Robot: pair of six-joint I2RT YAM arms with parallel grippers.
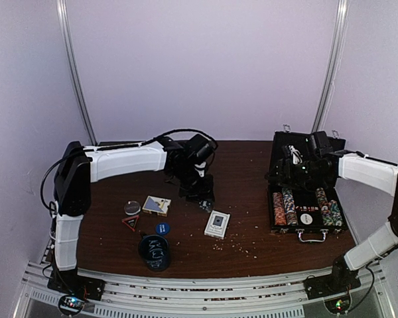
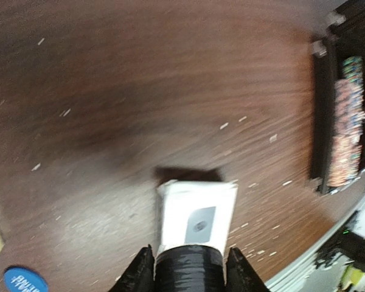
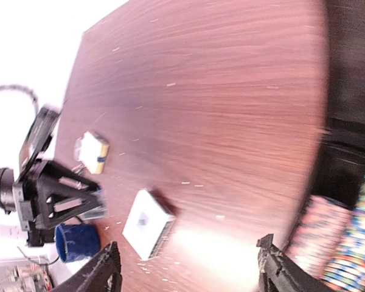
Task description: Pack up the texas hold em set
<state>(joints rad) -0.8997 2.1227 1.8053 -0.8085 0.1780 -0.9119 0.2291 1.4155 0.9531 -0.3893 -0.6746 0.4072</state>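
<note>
The black case (image 1: 286,151) lies open at the right, with multicoloured chip rolls (image 1: 285,207) in its tray; they also show in the left wrist view (image 2: 347,134) and the right wrist view (image 3: 334,243). A white card deck (image 1: 217,224) lies flat mid-table, just ahead of my left gripper (image 2: 190,267), which is closed around a glossy black roll (image 2: 190,272). In the top view my left gripper (image 1: 199,193) hovers behind that deck. My right gripper (image 3: 191,267) is partly open and empty, over the case's near-left part (image 1: 285,173).
A second deck (image 1: 156,205), a clear round button (image 1: 132,208), a red-black triangle (image 1: 131,222) and a blue button (image 1: 162,228) lie at the left. A dark cup with white scribbles (image 1: 154,252) stands near the front edge. Crumbs dot the wood.
</note>
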